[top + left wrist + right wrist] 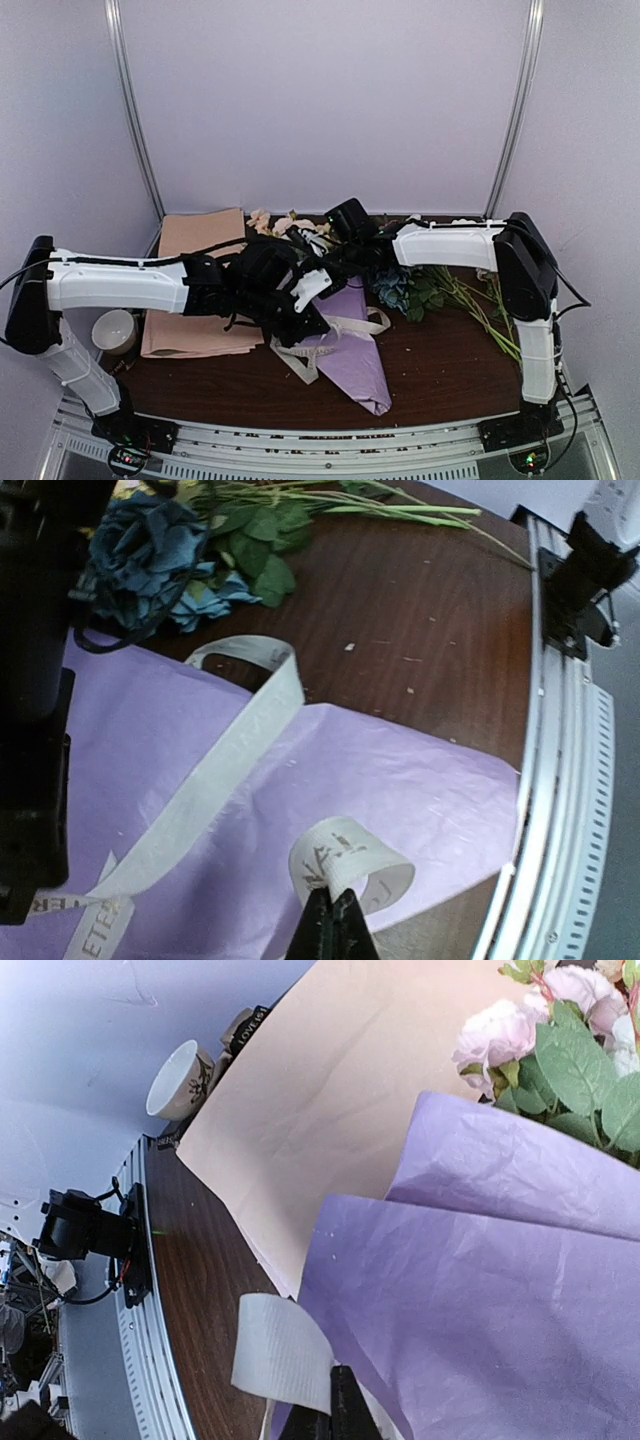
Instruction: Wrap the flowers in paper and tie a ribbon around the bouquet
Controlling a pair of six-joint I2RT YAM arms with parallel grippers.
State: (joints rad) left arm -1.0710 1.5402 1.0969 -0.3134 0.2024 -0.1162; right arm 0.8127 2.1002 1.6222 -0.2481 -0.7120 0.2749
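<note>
Bouquet (pixel 358 355): lying flat, narrow tip toward 5 o'clock, wide end toward 11 o'clock. Paper (pixel 400 780): lilac, thin, a little creased, rolled into a cone. Flowers (pixel 500 1030): pale pink roses with green leaves, out of the wide end. Ribbon (pixel 240 745): cream, lettered, loose across the cone, ends curled.

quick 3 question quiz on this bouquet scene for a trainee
1. True or false: the left gripper and the right gripper are each shut on the ribbon.
2. In the left wrist view, the ribbon lies across: A) the purple paper B) a metal tray C) a plate.
3. What stands beside the tan paper sheets in the right wrist view?
Key: 1 true; 2 A; 3 the white cup.
</note>
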